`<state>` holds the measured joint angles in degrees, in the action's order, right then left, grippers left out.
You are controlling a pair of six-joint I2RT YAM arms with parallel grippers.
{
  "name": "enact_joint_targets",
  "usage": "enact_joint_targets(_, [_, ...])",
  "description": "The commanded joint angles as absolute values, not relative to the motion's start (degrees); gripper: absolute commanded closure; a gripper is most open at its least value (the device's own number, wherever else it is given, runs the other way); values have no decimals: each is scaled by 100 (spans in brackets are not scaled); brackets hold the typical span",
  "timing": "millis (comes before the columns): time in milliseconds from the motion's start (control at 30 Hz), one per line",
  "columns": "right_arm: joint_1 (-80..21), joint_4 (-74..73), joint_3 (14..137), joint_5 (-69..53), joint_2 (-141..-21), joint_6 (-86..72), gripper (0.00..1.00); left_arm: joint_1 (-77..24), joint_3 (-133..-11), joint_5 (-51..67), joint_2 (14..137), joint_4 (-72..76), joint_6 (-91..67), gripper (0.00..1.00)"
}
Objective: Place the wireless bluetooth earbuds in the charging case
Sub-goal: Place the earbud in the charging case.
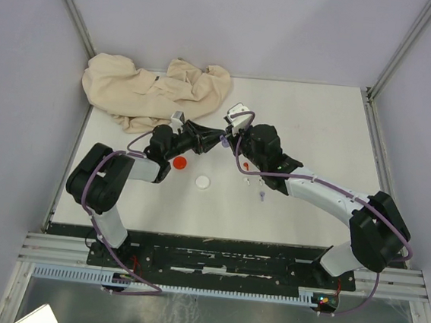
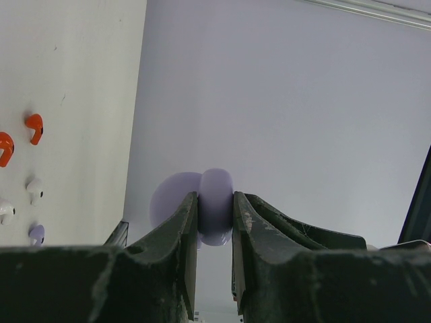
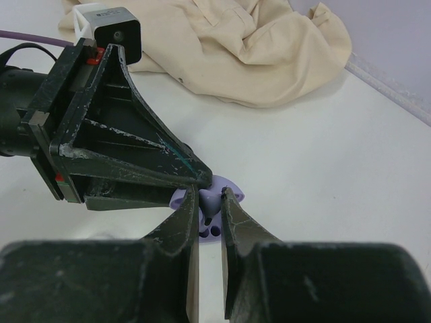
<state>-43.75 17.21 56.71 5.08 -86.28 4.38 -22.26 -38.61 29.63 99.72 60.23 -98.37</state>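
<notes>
My left gripper (image 1: 216, 141) is shut on an open pale purple charging case (image 1: 224, 141) and holds it on edge above the table. In the left wrist view the case (image 2: 215, 219) sits clamped between the fingertips. My right gripper (image 3: 210, 196) is shut on a pale purple earbud (image 3: 210, 204), stem down, just over the case's base, whose lid (image 3: 235, 193) stands behind. The left gripper (image 3: 202, 180) meets it from the left. Loose earbuds lie on the table: two red (image 2: 34, 126), two white (image 2: 34, 188), one purple (image 2: 37, 233). Black earbuds are out of view.
A red round case (image 1: 179, 161) and a white round case (image 1: 203, 182) lie on the table below the left gripper. A crumpled beige cloth (image 1: 153, 94) covers the back left of the table. Loose earbuds (image 1: 248, 182) lie under the right arm.
</notes>
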Motion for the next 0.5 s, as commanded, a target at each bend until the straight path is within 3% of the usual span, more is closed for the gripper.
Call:
enact_joint_targets(0, [-4342,1951,5598,580,-8427,457,93,-2260,-3968,3041,9731,6435,-10063,97])
enact_joint_targets(467, [-4285,1949,5355,583,-8300,425,93,-2250,-4045,3008,9773,6555,-10193,97])
